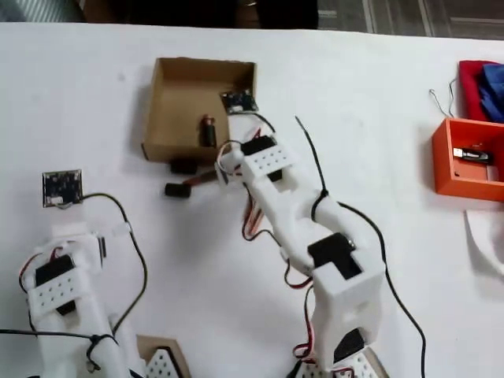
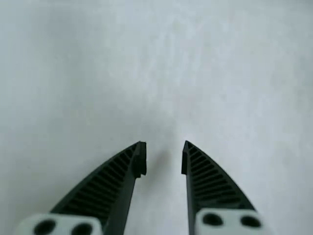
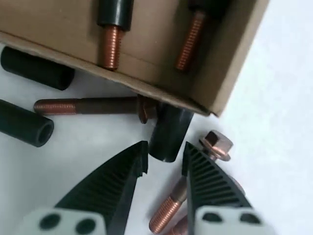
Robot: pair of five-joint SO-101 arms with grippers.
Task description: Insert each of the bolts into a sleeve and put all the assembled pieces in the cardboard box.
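Nearby, bolt [image 3: 93, 105] lying along cardboard box [image 3: 234, 58] wall, head toward sleeve [image 3: 168, 132]

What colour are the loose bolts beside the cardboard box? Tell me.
The bolts are copper-coloured, which shows best in the right wrist view.

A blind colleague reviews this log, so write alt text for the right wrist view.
The right gripper, open, hovers over a black sleeve at the corner of a cardboard box holding two sleeved bolts. Two more loose sleeves and bare copper-coloured bolts lie on the white table.
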